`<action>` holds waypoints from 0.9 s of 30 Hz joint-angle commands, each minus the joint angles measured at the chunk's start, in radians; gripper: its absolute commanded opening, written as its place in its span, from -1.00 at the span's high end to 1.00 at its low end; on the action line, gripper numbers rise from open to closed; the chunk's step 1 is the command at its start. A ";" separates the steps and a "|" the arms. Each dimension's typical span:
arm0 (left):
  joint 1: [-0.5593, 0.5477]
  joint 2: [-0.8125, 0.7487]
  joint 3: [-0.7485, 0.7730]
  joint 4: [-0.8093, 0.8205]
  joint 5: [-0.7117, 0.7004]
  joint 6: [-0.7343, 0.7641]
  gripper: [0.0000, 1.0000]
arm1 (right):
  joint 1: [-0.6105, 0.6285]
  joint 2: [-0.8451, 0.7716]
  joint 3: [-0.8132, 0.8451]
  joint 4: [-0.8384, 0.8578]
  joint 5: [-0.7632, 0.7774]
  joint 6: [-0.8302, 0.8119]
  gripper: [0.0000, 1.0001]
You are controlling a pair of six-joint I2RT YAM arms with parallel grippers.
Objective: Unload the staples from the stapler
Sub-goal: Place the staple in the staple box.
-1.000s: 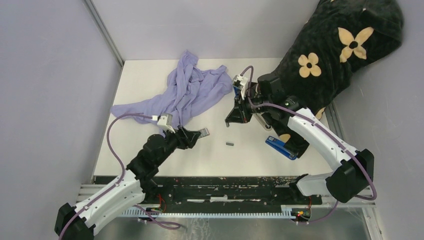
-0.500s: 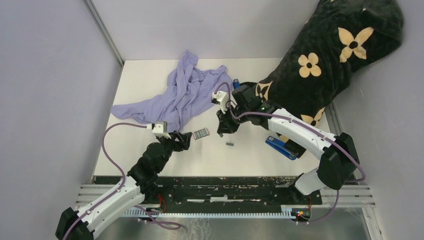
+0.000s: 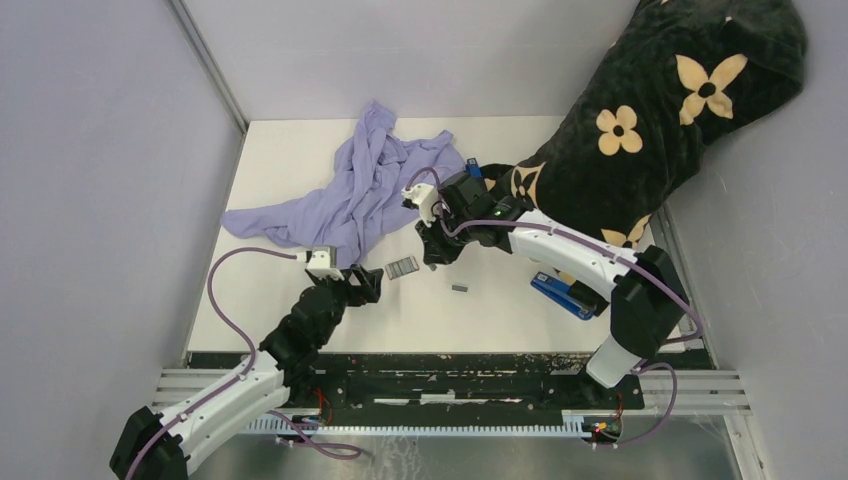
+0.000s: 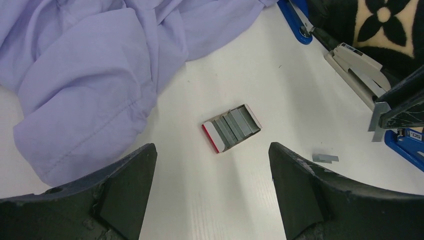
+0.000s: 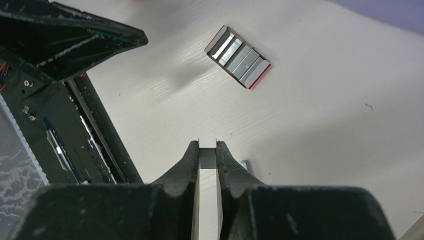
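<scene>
My right gripper (image 5: 207, 145) is shut on a short silver-grey strip of staples (image 5: 207, 159) pinched at its fingertips. It hangs over the table just right of a small red-and-white box (image 3: 401, 267) that holds several more strips. The same right gripper (image 3: 435, 250) shows in the top view. Another strip of staples (image 3: 460, 288) lies loose on the white table (image 3: 300, 180). A blue stapler (image 3: 562, 295) rests under the right arm. My left gripper (image 4: 211, 165) is open and empty, a little short of the box (image 4: 231, 128).
A crumpled lilac cloth (image 3: 360, 185) covers the back left of the table. A black cloth with tan flowers (image 3: 660, 110) is heaped at the back right. A second blue stapler (image 4: 297, 20) and a pale grey stapler part (image 4: 357, 67) lie near it.
The left gripper has opened wider and drawn back toward its base. The right gripper has swung left and nearer, toward the box, still gripping its strip.
</scene>
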 commanded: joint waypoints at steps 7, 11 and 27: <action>0.005 0.007 0.019 0.039 -0.044 0.052 -0.79 | 0.077 0.209 0.201 0.045 0.073 0.168 0.73; 0.005 0.008 0.019 0.036 -0.048 0.052 -0.78 | 0.098 0.306 0.286 0.020 0.091 0.227 0.72; 0.006 0.004 0.016 0.036 -0.045 0.055 -0.77 | 0.111 0.481 0.421 -0.033 0.245 0.340 0.71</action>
